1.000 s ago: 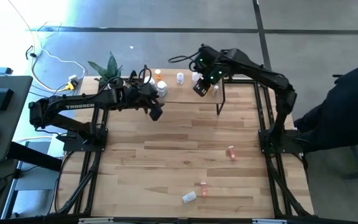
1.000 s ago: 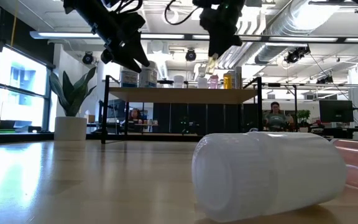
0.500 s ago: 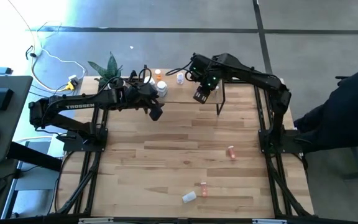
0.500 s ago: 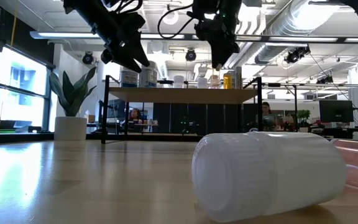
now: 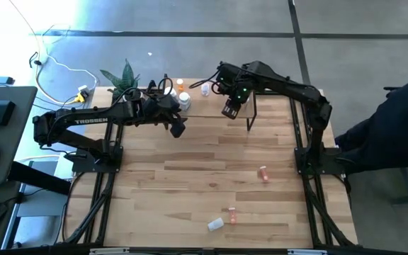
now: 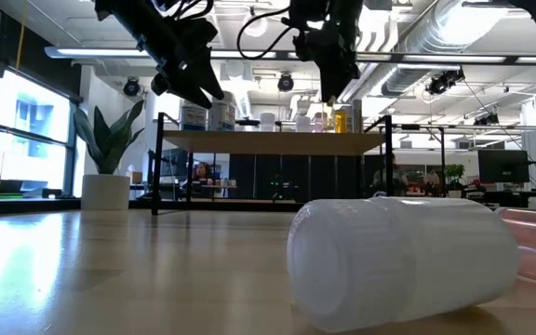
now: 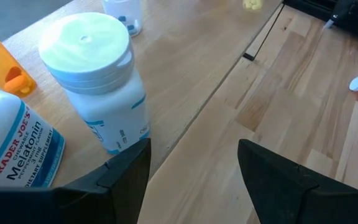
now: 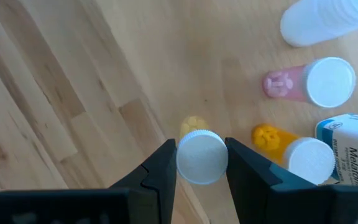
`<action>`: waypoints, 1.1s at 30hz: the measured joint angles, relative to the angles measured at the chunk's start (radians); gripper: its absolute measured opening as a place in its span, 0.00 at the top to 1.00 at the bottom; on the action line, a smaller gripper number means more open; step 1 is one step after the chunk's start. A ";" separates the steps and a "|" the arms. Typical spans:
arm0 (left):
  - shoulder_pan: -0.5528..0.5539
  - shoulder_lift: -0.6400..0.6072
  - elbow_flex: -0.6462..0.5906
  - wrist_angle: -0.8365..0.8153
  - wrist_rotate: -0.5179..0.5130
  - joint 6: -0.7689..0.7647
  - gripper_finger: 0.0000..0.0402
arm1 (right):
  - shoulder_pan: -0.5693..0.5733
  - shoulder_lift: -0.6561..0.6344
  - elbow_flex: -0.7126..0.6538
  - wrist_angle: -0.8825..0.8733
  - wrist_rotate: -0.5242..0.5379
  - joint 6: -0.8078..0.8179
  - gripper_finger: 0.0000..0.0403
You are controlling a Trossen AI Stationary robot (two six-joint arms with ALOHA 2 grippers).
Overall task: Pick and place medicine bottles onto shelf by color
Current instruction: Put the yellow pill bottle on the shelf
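Over the shelf [image 5: 211,106] at the far edge of the worktop [image 5: 204,184], your right hand [image 8: 201,163] is clamped on a white-capped yellow bottle [image 8: 201,155], upright, long axis vertical, hanging above bare shelf board. Just beside the drop point stand an orange bottle [image 8: 291,151] and a pink bottle [image 8: 312,83]. Your left hand [image 7: 191,165] sits part open, gripping nothing, right by a white bottle [image 7: 98,81] on the shelf. Three bottles lie on the near worktop, nearest the right arm: pink one [image 5: 263,172].
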 joint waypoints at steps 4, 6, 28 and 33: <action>0.000 0.000 0.000 0.000 0.000 0.000 0.42 | 0.020 0.023 0.000 -0.004 -0.001 -0.012 0.73; 0.000 0.000 0.000 0.000 -0.001 0.000 0.42 | 0.028 0.027 0.001 -0.006 0.011 -0.022 0.73; 0.000 0.000 0.000 0.000 -0.002 0.000 0.42 | 0.024 0.033 -0.001 0.031 0.062 -0.026 0.60; 0.000 0.000 0.000 0.000 -0.002 0.000 0.42 | 0.023 0.032 0.042 0.029 0.062 0.002 0.58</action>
